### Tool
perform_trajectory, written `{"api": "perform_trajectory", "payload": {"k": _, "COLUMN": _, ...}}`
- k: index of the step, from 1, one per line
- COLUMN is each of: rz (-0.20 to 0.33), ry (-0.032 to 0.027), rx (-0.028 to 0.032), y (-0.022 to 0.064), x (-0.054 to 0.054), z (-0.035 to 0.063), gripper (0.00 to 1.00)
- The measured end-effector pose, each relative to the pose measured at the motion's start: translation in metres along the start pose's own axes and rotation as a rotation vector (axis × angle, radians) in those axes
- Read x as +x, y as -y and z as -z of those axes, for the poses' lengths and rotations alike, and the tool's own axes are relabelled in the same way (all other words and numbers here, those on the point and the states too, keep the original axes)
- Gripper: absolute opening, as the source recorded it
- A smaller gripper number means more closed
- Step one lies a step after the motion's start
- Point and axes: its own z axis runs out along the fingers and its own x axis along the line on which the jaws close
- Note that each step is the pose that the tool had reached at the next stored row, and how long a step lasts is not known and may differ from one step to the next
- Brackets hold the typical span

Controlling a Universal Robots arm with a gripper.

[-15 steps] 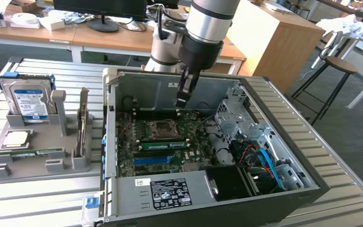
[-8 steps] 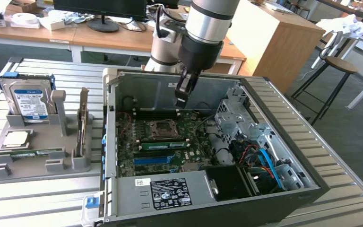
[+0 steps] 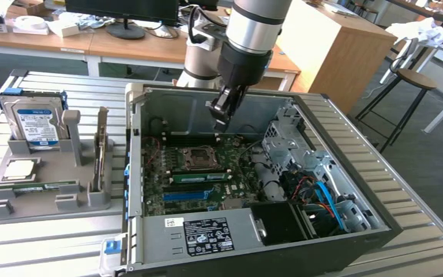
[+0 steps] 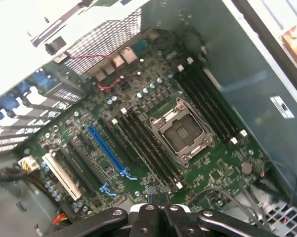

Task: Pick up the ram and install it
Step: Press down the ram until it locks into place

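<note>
Ram [image 3: 198, 178] seated in motherboard slot, closed empty tool [image 3: 220, 118] above, apart.

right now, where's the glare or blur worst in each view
Wrist view: the computer case wall toward the rear ports is blown out white with glare, while the motherboard stays evenly lit and the gripper at the frame edge looks soft. Exterior view: even daylight, mild shine on the slatted metal table, shadow deep inside the case by the cables.
</note>
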Motion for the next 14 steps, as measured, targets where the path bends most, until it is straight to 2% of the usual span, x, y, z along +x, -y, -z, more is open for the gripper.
{"api": "perform_trajectory", "payload": {"k": 14, "rz": -0.210, "ry": 0.0076, "rx": 0.0096, "y": -0.0010, "x": 0.0009, "z": -0.0014, "gripper": 0.10}}
